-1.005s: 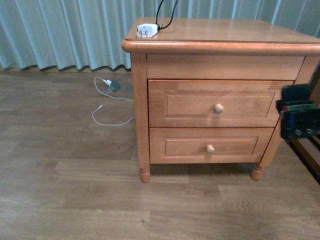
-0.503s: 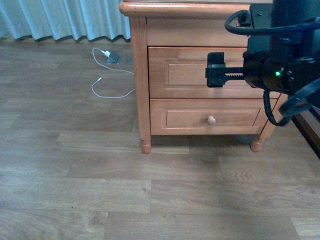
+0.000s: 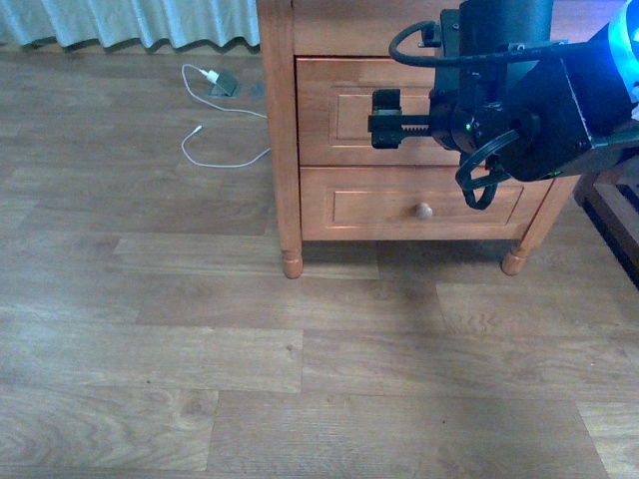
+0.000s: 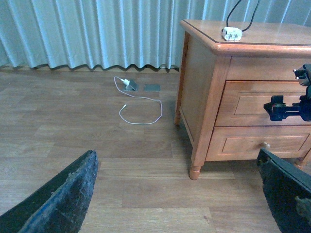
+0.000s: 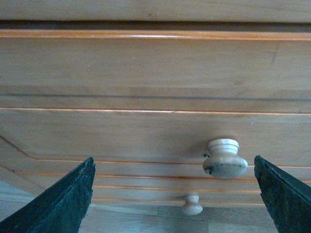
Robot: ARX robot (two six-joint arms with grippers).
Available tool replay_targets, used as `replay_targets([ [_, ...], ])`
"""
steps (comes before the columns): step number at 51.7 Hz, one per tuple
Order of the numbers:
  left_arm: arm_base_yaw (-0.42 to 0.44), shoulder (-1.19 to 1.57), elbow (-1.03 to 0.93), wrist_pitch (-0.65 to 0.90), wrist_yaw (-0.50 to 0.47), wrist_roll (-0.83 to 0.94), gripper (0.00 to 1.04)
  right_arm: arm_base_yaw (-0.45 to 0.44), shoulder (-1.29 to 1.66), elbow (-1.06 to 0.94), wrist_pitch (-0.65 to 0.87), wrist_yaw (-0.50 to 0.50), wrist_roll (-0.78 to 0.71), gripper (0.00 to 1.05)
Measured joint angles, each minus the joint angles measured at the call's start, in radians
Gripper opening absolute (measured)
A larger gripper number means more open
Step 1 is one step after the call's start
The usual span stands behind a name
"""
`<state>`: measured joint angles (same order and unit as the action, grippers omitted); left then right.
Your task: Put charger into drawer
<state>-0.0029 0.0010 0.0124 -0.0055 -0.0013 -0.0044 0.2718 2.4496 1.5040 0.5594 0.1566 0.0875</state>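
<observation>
Right wrist view: right gripper (image 5: 173,165) fingers spread wide, facing the shut upper drawer (image 5: 112,131) of the nightstand (image 4: 204,92); pale knob (image 5: 225,158) sits ahead of the gap, untouched. Left gripper (image 4: 177,160) likewise spread, well off the nightstand. Charger (image 4: 232,33) lies on the nightstand top, near its front edge.

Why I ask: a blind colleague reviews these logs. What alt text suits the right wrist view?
The open right gripper faces the closed honey-brown wooden upper drawer at close range. The drawer's round pale knob sits between the two dark fingers, not yet gripped. The lower matching drawer's knob shows beyond it.
</observation>
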Motion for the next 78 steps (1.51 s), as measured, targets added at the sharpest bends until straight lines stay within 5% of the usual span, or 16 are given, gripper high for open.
replay_targets([
  [45,0.0,0.0,0.0,0.0,0.0,0.0,0.99,-0.032,0.083,0.106,-0.025,0.003,-0.013,0.97],
  [68,0.0,0.0,0.0,0.0,0.0,0.0,0.99,-0.043,0.097,0.11,-0.025,0.012,-0.035,0.31],
  [78,0.0,0.0,0.0,0.0,0.0,0.0,0.99,-0.045,0.097,0.106,-0.022,0.01,-0.038,0.24],
])
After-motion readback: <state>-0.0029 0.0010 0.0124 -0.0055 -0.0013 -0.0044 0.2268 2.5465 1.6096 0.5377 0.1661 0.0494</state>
